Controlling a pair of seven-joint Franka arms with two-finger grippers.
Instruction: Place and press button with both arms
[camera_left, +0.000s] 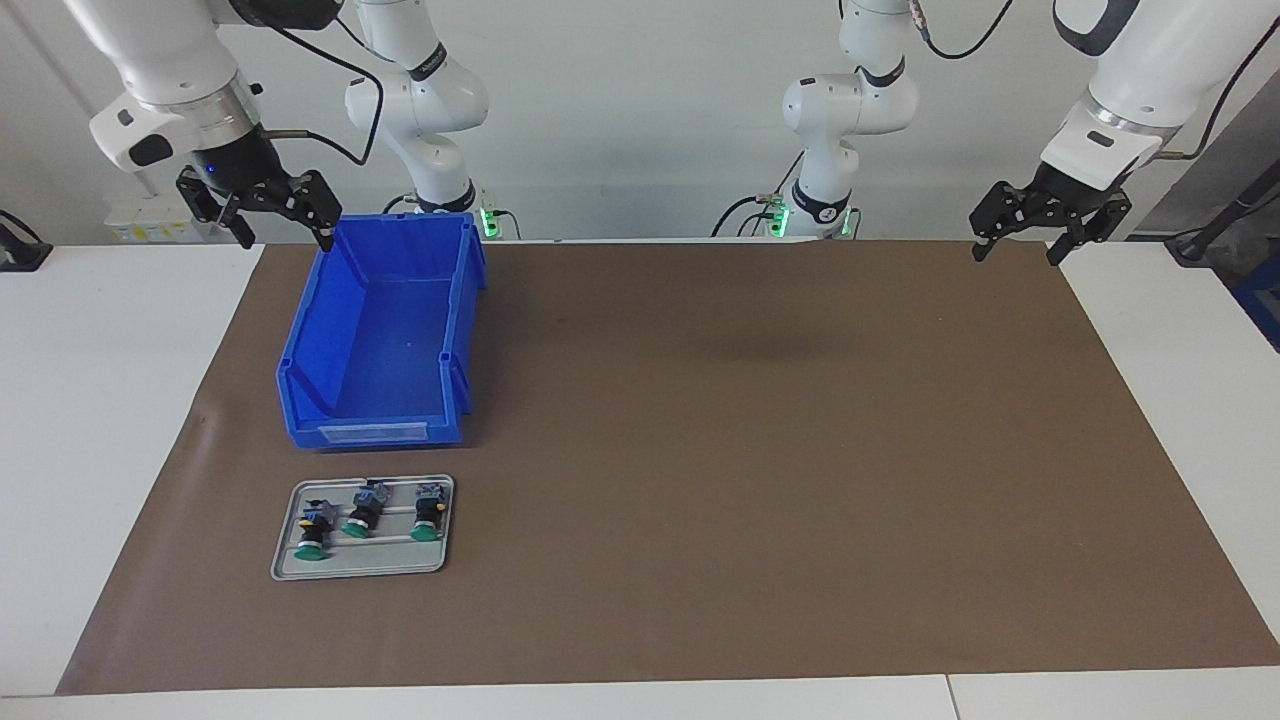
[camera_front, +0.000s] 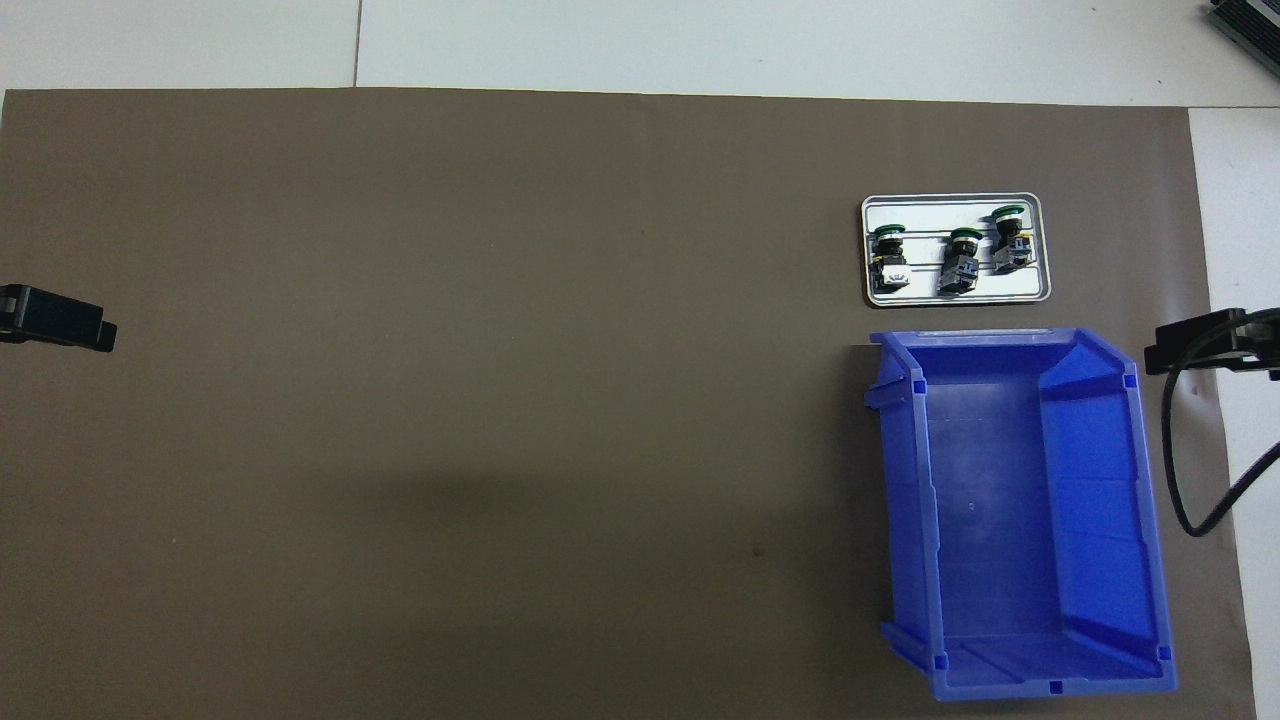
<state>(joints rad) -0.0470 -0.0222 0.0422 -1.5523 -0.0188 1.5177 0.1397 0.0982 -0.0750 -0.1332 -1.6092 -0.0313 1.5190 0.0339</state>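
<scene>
1. While both arms wait raised, the right gripper (camera_left: 270, 222) hangs at the upper left of the facing view, over the counter's (camera_left: 110, 400) edge beside the bin's (camera_left: 385, 335) corner, holding nothing.
2. Its fingers (camera_left: 324, 236) stand apart.
3. At the upper right of that view the left gripper (camera_left: 1018, 245) hangs over the mat's (camera_left: 750, 450) corner, also holding nothing.
4. Its fingers (camera_left: 981, 250) stand apart too.
5. In the overhead view only a black tip of the left gripper (camera_front: 60, 320) shows at the left edge, and a tip of the right gripper (camera_front: 1200, 345) with a looping cable (camera_front: 1175, 460) at the right edge.
6. A blue bin (camera_front: 1020, 520) sits open and empty on the brown mat (camera_front: 450, 350), in the lower right of the overhead view.
7. Just above it in that frame lies a grey tray (camera_front: 955, 295), close to the bin but apart from it.
8. Three buttons lie in a row on the tray (camera_left: 362, 568), green caps pointing away from the robots.
9. In the facing view these are one button (camera_left: 315, 532) at the tray's left, the middle button (camera_left: 364, 512), and the last button (camera_left: 428, 512) at its right.
10. All three lie on their sides, apart from each other and well apart from both grippers.
</scene>
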